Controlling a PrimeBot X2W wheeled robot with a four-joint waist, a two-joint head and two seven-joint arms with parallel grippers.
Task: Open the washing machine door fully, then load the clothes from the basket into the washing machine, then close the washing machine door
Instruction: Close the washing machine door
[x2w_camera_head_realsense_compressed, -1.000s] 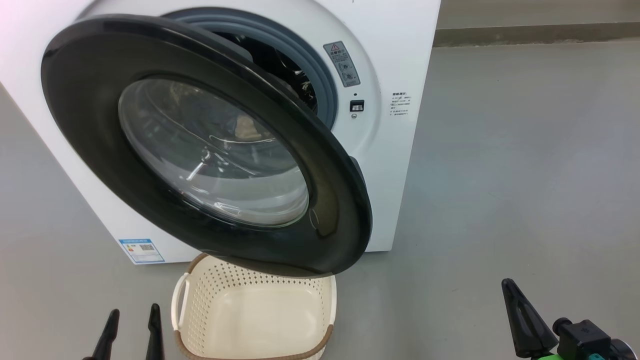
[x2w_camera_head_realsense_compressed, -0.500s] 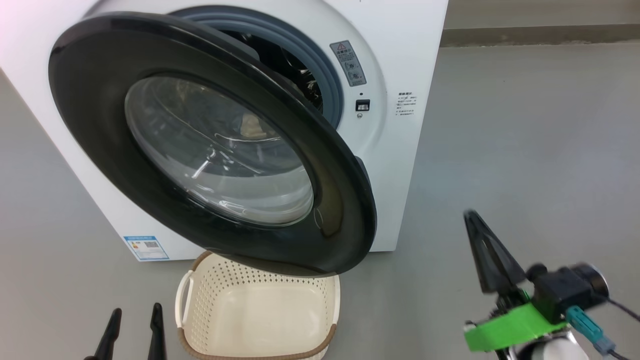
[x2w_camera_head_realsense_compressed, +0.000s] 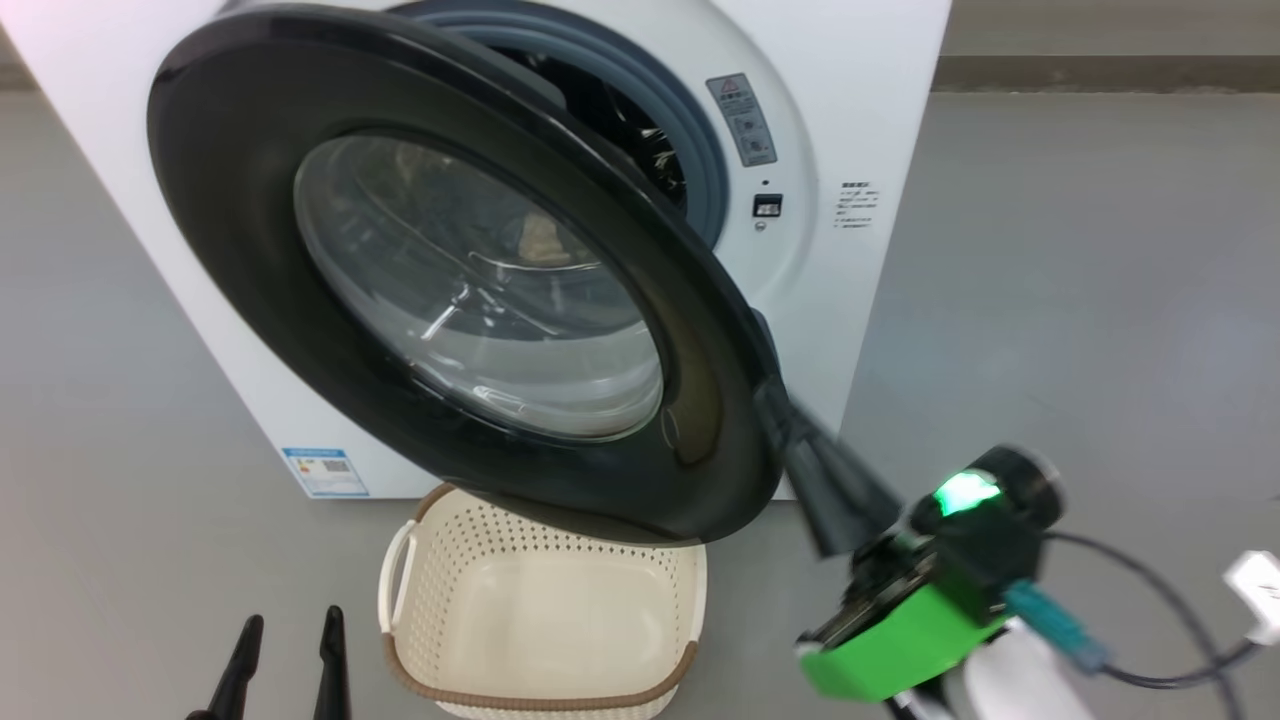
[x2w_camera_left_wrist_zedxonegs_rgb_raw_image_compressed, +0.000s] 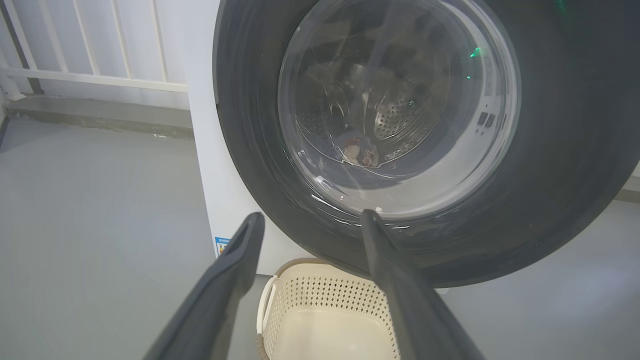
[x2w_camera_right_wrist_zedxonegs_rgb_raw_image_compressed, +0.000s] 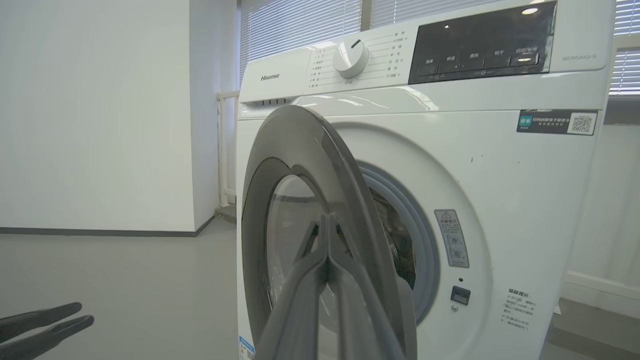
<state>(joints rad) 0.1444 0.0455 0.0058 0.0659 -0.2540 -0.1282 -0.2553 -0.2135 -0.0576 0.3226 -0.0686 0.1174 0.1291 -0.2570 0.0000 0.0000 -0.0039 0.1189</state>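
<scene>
Door (x2w_camera_head_realsense_compressed: 470, 280) ajar: glossy black rim, bulging clear glass.

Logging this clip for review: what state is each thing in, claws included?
washing machine door: partly open, swung outward.
basket: upright, empty.
clothes: inside the drum.
left claw: open, empty.
right claw: shut, at the door's free edge.

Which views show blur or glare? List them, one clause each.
Head view: right end effector smeared by motion beside the washing machine door, its green light blown out. Left wrist view: streaky glare and green specks on the door glass. Right wrist view: own shut fingers soft, bright glint on the control panel.
</scene>
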